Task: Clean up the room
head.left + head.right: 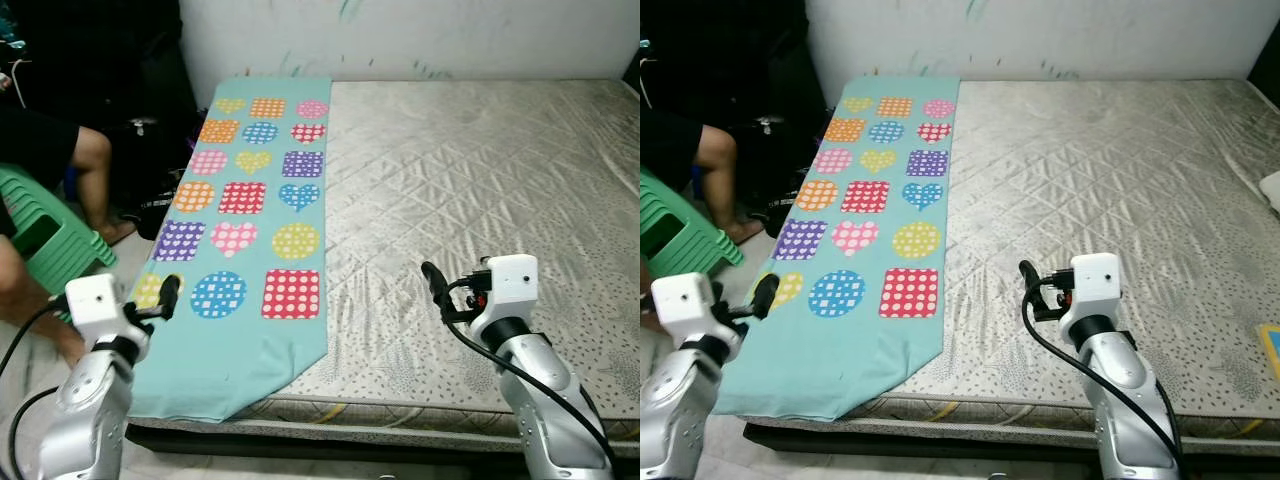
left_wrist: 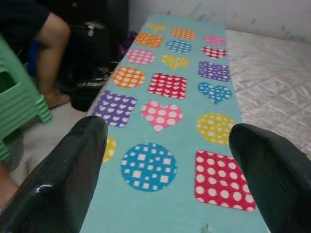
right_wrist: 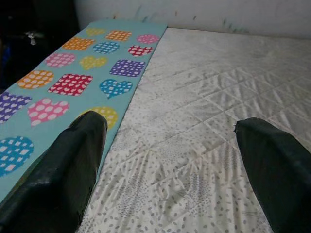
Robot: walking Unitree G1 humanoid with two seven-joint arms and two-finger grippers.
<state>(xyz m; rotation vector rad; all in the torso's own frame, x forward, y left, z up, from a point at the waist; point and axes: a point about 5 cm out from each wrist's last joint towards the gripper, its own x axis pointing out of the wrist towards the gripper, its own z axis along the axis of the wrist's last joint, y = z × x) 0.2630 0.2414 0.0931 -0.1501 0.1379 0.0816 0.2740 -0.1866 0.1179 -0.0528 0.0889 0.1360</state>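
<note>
Left end effector: fingers spread wide, empty, held above the near end of the teal blanket. Right end effector: fingers spread wide, empty, held above the bare quilted mattress just beside the blanket's edge. The blanket, printed with dotted hearts, circles and squares, lies flat along the mattress's left side, its near corner hanging over the edge. A seated person's leg and green stool are left of the bed.
</note>
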